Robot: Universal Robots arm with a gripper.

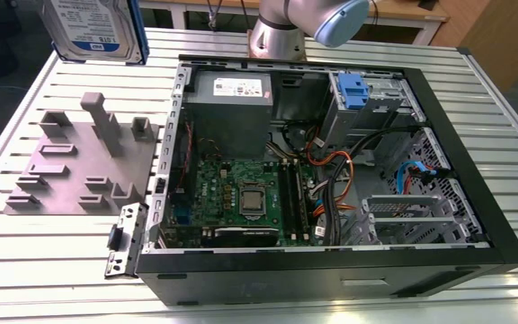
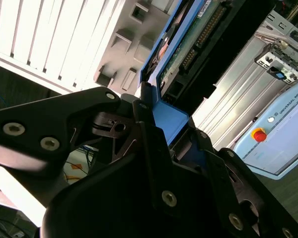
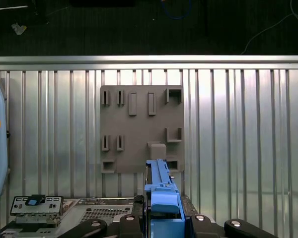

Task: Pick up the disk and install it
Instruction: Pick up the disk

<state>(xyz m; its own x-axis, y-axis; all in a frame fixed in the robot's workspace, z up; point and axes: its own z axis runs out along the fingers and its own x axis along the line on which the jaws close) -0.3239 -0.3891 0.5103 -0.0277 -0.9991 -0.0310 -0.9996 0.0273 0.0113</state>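
Black claw (image 3: 164, 219), clamped tight on disk (image 3: 158, 174)

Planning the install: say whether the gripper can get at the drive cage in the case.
Probably yes: the case lies open, nothing covers the drive cage; cables run beside it, and the gripper holds the disk.

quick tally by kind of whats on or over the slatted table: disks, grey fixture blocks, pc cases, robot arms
disk: 1, held in the end effector
grey fixture block: 1
open pc case: 1
robot arm: 1
total: 4
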